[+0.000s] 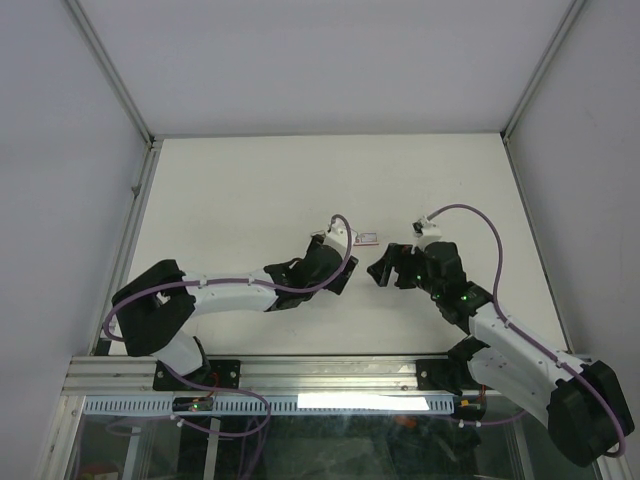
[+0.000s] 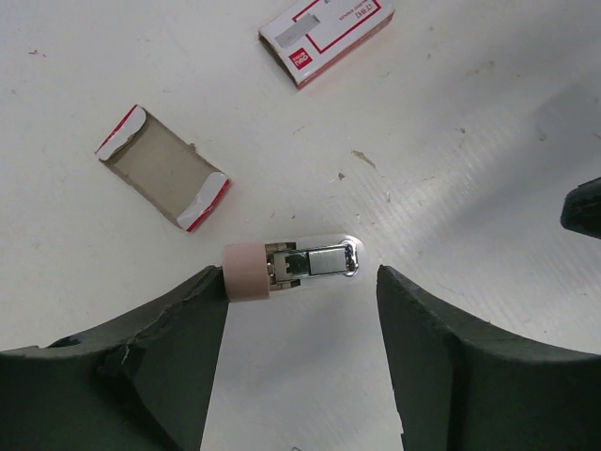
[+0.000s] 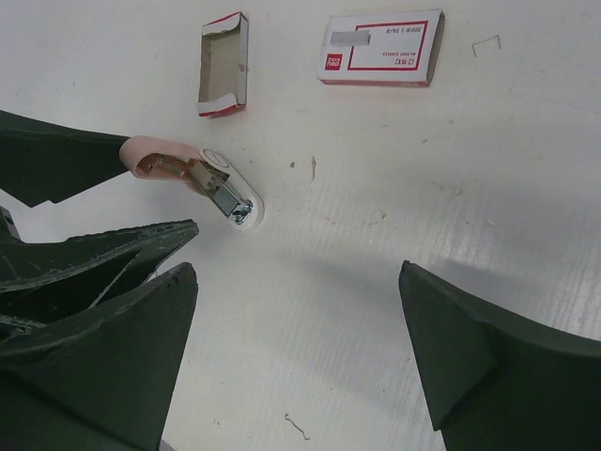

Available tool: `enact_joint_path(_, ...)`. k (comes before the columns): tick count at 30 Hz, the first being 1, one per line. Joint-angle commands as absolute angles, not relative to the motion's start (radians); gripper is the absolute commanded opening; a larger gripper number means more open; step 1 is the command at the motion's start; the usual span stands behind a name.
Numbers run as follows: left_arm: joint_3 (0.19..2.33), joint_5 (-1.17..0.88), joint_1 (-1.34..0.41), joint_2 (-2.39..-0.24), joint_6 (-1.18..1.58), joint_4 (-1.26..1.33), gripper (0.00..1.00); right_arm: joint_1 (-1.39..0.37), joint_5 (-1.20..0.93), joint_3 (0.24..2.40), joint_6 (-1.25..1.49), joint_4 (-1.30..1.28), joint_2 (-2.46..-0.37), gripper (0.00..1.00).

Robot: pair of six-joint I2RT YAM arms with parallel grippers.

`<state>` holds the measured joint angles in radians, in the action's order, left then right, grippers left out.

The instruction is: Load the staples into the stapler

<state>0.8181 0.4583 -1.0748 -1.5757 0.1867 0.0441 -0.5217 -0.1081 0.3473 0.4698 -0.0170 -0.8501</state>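
Stapler and staple box near the middle of the desk (image 1: 250,190), about midway between its left and right edges. The left jaws were released and part open. Their two dark fingers (image 2: 160,357) flanked the stapler (image 2: 293,268), one finger at or just against the pale pink end and the other standing apart from the white rounded end, so that nothing was clamped. The right jaws were spread wide, their fingers (image 3: 113,357) well apart above bare desk just beside the stapler, holding and touching nothing. The stapler lay on the desk, a short capsule with a pale pink half and a white half parted in a narrow V, the silvery metal channel exposed between them. Its long axis ran across the gap of the left jaws, at a slant to the near edge of the desk, with the pink end towards the left edge and the white end towards the right jaws. Towards the far edge lay the staple box (image 2: 327,36), a flat red-and-white sleeve. Apart from it, nearer the left edge, lay the inner tray (image 2: 162,167), pinkish-grey inside with red-and-white end flaps; whether it held staples could not be told. A loose bent staple (image 3: 486,42) lay near the sleeve.
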Motion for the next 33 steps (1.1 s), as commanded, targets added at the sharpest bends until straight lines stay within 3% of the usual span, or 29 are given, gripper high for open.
enact_joint_path(1, 0.818, 0.406, -1.088, -1.559, 0.202, 0.121, 0.65, -0.527, -0.080, 0.354, 0.465, 0.004, -0.825, 0.92)
enact_joint_path(26, 0.815, 0.357, -1.086, -1.590, 0.224, 0.149, 0.64, -0.526, -0.023, 0.349, 0.453, -0.036, -0.777, 0.92)
enact_joint_path(33, 0.714, 0.259, -1.006, -1.300, 0.354, 0.130, 0.84, -0.526, -0.193, 0.423, 0.282, -0.016, -0.842, 0.94)
